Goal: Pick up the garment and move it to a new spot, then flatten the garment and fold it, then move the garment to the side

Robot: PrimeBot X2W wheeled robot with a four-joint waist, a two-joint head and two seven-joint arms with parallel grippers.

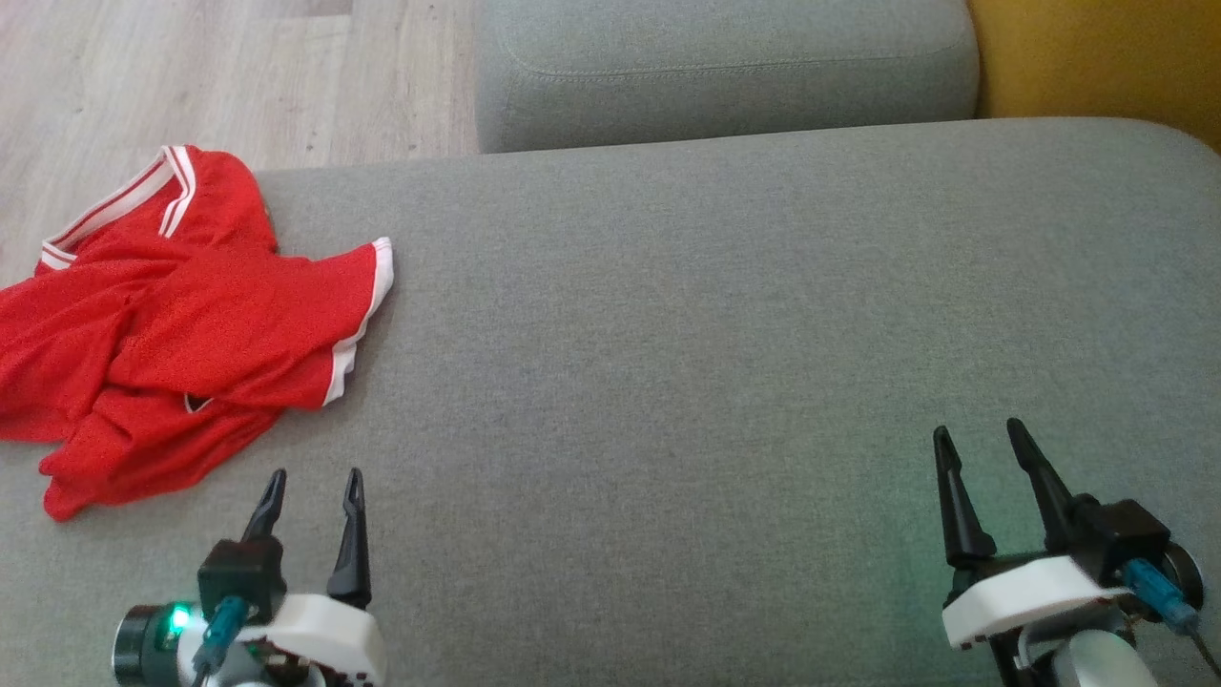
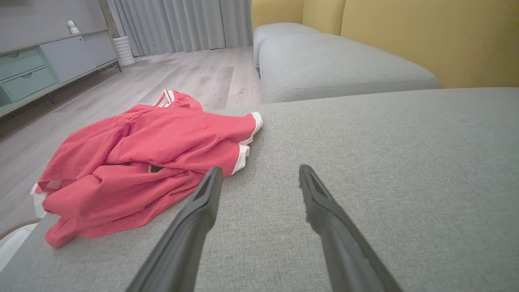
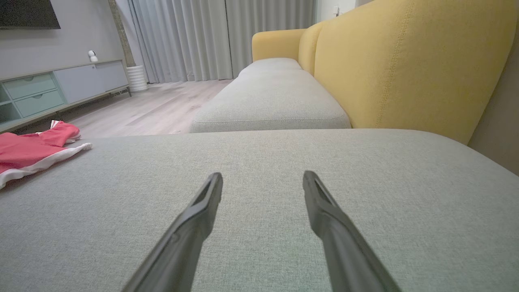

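Lying crumpled, the garment point(image 1: 181, 324) — perhaps overhanging — tops the grey cushion point(image 1: 715, 315).

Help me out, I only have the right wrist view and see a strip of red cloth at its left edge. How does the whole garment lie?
Observer: The red garment lies crumpled in a heap at the left end of the grey cushion, with one white-trimmed sleeve on top.
Operator: Where is the left pincer?
Observer: The left pincer is open and empty, just short of the garment's near edge and not touching it.
Operator: How far off is my own side?
Observer: In the head view the right pincer is open at the cushion's right end, with a wide stretch of bare cushion between it and the garment.
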